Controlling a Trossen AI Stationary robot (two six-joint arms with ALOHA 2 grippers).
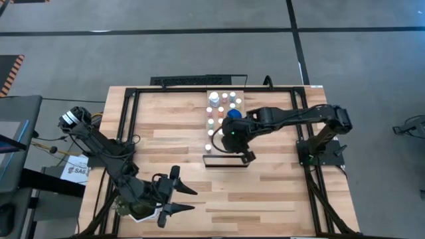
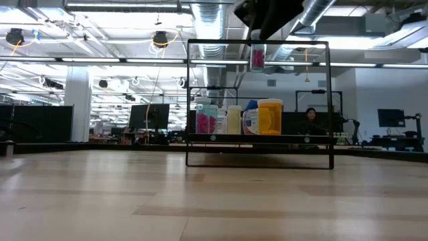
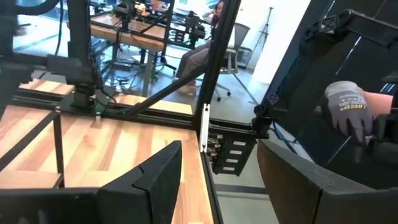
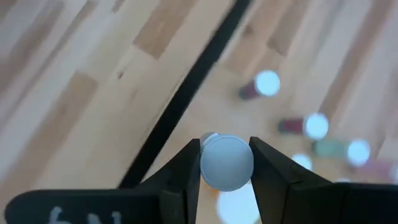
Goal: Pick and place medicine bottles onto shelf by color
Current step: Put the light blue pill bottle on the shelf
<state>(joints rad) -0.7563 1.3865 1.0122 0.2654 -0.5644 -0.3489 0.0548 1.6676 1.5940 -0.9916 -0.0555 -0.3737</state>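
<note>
Our right end effector (image 4: 225,163) is clamped on a white-capped pink bottle (image 2: 257,57), held above the shelf (image 1: 240,101) near its framed end. We should lower it upright beside matching pink bottles. The left end effector (image 1: 178,192) waits apart over the tabletop (image 1: 265,199).

A slatted light-wood table (image 1: 265,199) fills the high view, dark rails running along its edges. Toward the far side, a little right of centre, lies the shelf (image 1: 242,111), a narrow pale board with a thin dark frame (image 1: 227,164) at its near end. On the shelf stand the medicine bottles (image 1: 214,113) (mostly white-capped), in loose rows, plus one wider blue bottle (image 1: 233,113).
</note>
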